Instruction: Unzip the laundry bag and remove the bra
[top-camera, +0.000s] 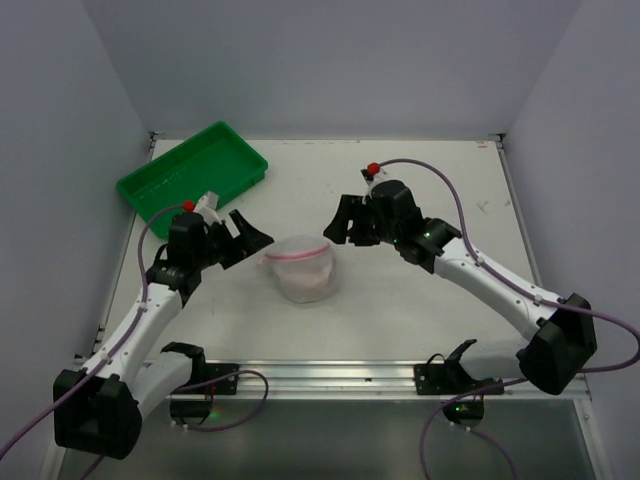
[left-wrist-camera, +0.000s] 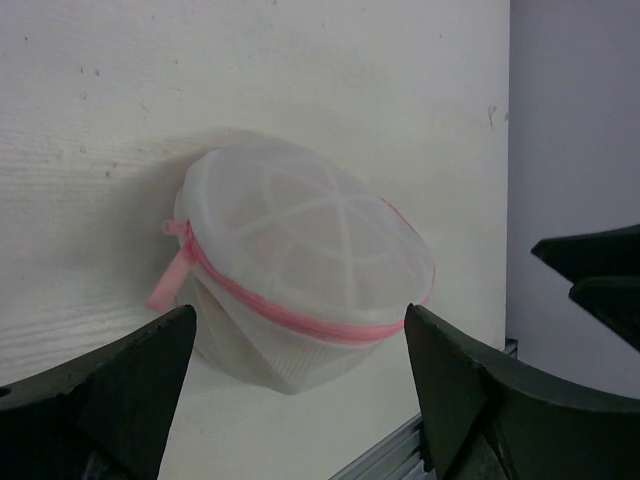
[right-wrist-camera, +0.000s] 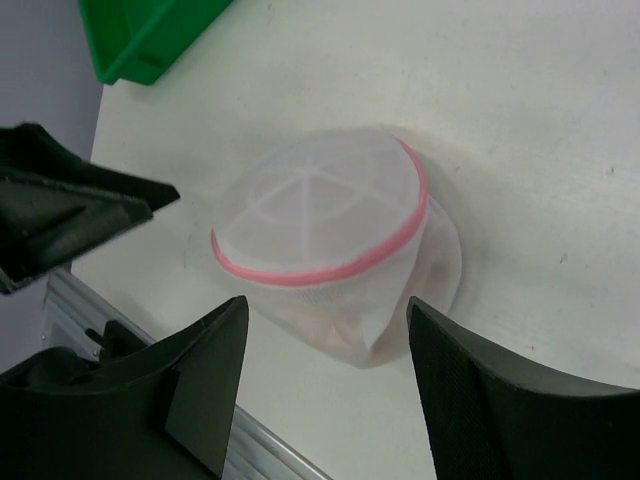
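The laundry bag (top-camera: 302, 268) is a small round white mesh pouch with a pink zipper round its rim. It sits zipped in the middle of the table. It shows in the left wrist view (left-wrist-camera: 300, 275) and the right wrist view (right-wrist-camera: 330, 240). A pink pull tab (left-wrist-camera: 170, 280) hangs at its side. The bra shows only as a faint pale pink mass (right-wrist-camera: 345, 320) through the mesh. My left gripper (top-camera: 245, 238) is open, just left of the bag. My right gripper (top-camera: 340, 222) is open, just up and right of it. Neither touches the bag.
A green tray (top-camera: 192, 172) stands at the back left of the table; its corner shows in the right wrist view (right-wrist-camera: 140, 40). A metal rail (top-camera: 330, 378) runs along the near edge. Grey walls close the sides and back.
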